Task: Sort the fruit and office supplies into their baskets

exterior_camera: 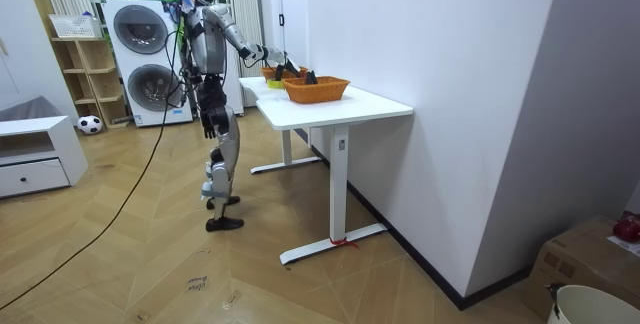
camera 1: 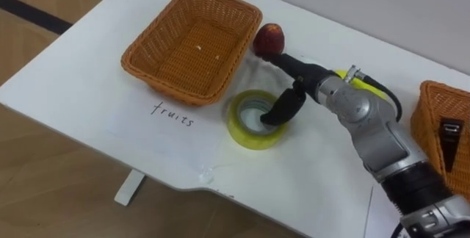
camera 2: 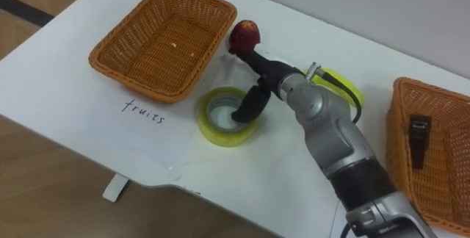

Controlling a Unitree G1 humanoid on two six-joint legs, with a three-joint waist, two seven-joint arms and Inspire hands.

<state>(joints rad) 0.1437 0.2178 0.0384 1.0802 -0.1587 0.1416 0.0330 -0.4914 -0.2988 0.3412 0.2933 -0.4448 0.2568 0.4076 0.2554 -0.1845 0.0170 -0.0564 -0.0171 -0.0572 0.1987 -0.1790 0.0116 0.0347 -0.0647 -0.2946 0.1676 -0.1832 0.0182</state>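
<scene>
A red fruit [camera 1: 269, 40] rests on the white table [camera 1: 88, 76] against the right end of an empty wicker basket [camera 1: 170, 82] labelled "fruits". My right hand [camera 1: 299, 71] reaches in from the right, open, its straight fingertips [camera 1: 279, 58] touching the fruit's near side. The thumb hangs down over a yellow tape roll [camera 1: 248, 131] that lies flat in front of the basket. A second wicker basket [camera 1: 428, 120] at the right edge holds a black office item [camera 1: 449, 134]. In the room view my left hand [exterior_camera: 207, 116] hangs by my hip.
Another yellow object [camera 1: 358, 82] lies partly hidden behind my right forearm. The table's near edge runs diagonally, with wooden floor [camera 1: 44, 164] below it. In the room view I stand at the table's long side, with washing machines [exterior_camera: 140, 59] behind me.
</scene>
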